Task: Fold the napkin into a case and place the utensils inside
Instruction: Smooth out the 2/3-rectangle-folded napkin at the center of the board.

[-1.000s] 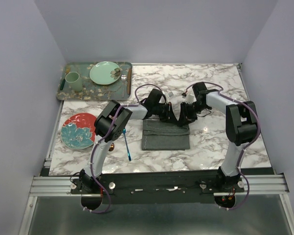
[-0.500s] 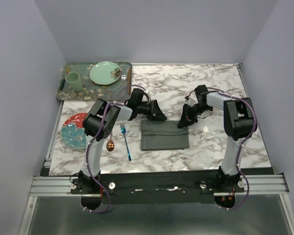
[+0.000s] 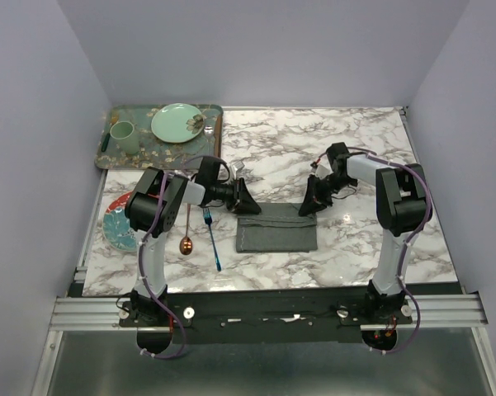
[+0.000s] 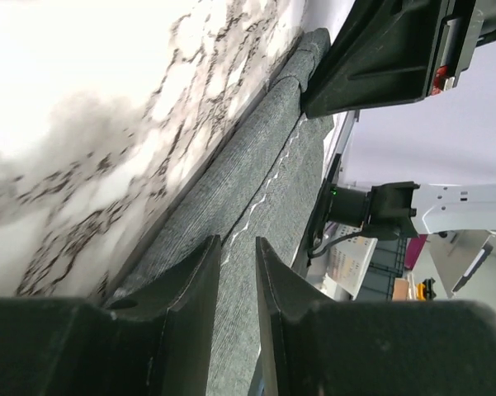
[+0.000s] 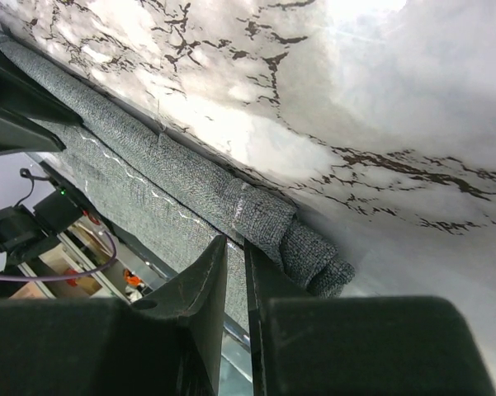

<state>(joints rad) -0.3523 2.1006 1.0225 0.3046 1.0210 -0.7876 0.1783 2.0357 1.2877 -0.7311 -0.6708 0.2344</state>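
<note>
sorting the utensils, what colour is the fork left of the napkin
Bright blue; the fork shows best in the top external view.

No text, label, brand, number or sign can be read anywhere. Beyond the napkin (image 4: 272, 206) in the left wrist view, a pale object (image 4: 351, 262) bears marks too blurred to make out.

napkin (image 3: 276, 235): coarse woven cloth, matt | table (image 3: 355, 140): glossy marble-look | spoon (image 3: 186, 244): shiny copper
</note>
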